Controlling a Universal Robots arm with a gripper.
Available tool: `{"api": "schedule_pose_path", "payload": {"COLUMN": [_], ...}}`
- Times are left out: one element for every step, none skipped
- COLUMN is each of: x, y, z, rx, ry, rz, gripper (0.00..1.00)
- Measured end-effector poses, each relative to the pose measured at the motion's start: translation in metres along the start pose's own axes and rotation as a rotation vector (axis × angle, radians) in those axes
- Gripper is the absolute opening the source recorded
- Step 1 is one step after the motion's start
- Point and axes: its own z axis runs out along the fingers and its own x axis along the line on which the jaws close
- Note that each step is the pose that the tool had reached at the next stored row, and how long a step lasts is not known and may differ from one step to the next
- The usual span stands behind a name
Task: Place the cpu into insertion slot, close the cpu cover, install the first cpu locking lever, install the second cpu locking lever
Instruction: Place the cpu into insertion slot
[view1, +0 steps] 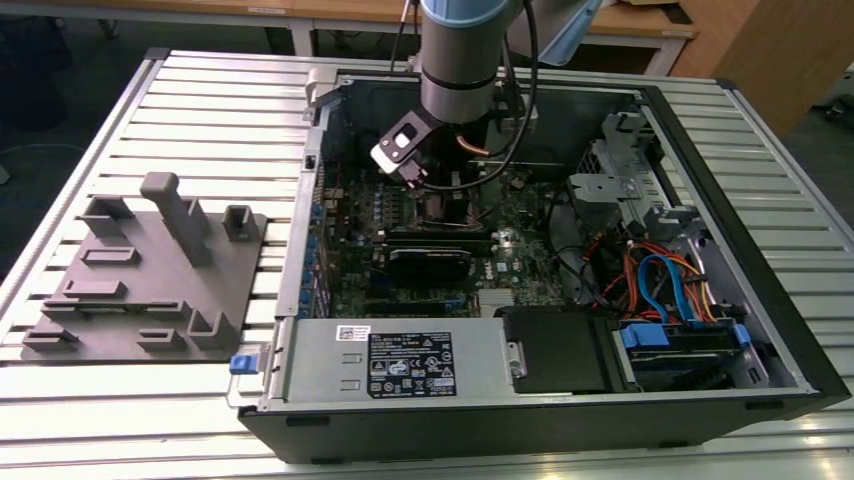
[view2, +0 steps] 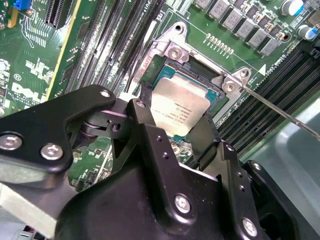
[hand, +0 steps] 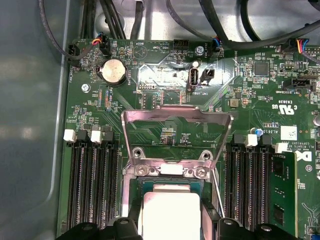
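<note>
Pincer narrowly spread, pinching cpu by two opp. edges, low over insertion slot, w/ cpu cover tipped up open behind it.

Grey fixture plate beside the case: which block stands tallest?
The narrow round-topped post near the plate's far edge. It rises well above the other blocks, which are all low stubs or brackets.

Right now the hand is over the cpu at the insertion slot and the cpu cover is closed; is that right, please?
Not quite: the cpu cover stands open, hinged up clear of the cpu, as the first wrist view shows.
</note>
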Motion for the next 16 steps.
{"api": "schedule_pose_path", "payload": {"x": [0.0000,0.0000,0.0001,0.0001,0.0001,0.0000,0.0000,0.0000,0.0000,0.0000,0.0000,0.0000,0.0000,0.0000,0.0001,0.0001], "y": [-0.0001,-0.0003,-0.0004,-0.0004,-0.0004,-0.0005,-0.0005,-0.0005,-0.0005,-0.0005,-0.0005,-0.0005,-0.0005,-0.0005,-0.0005,-0.0005], "z": [0.0001,0.0000,0.0001,0.0000,0.0001,0.0001,0.0000,0.0000,0.0000,0.0000,0.0000,0.0000,0.0001,0.0001,0.0001,0.0001], "rx": [-0.0002,-0.0003,-0.0003,-0.0003,-0.0004,-0.0005,-0.0006,-0.0006,-0.0006,-0.0007,-0.0007,-0.0007,-0.0007,-0.0007,-0.0007,-0.0007], "ry": [0.0008,0.0014,0.0017,0.0017,0.0018,0.0016,0.0014,0.0013,0.0012,0.0011,0.0010,0.0010,0.0009,0.0008,0.0009,0.0009], "rz": [0.000,0.001,0.003,0.005,0.008,0.010,0.012,0.014,0.015,0.016,0.018,0.018,0.018,0.018,0.018,0.018], "gripper": [0.54,0.54,0.54,0.54,0.54,0.54,0.54,0.54,0.54,0.54,0.54,0.54,0.54,0.54,0.54,0.54]}}
